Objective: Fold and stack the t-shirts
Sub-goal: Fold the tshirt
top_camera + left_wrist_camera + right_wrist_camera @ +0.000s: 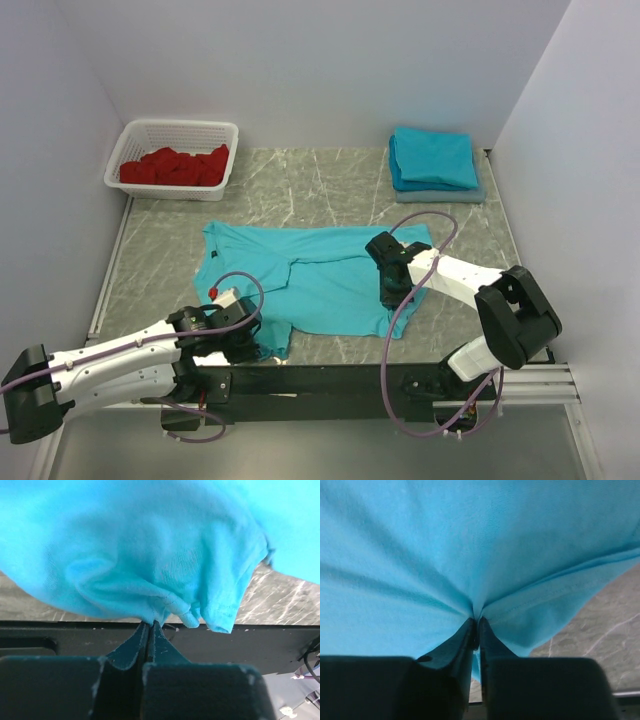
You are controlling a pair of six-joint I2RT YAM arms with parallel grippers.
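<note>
Left gripper (149, 626) and right gripper (476, 625) each pinch the spread t-shirt (325, 280) edge; best lift both evenly, keeping it taut.

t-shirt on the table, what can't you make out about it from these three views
Top external: the left gripper and right gripper cover the spots on the t-shirt that they pinch.
Both wrist views: the fabric runs out of the frame, so the shirt's outline is cut off by the edges.
Top external: the layers in the folded stack are too small to count.
</note>
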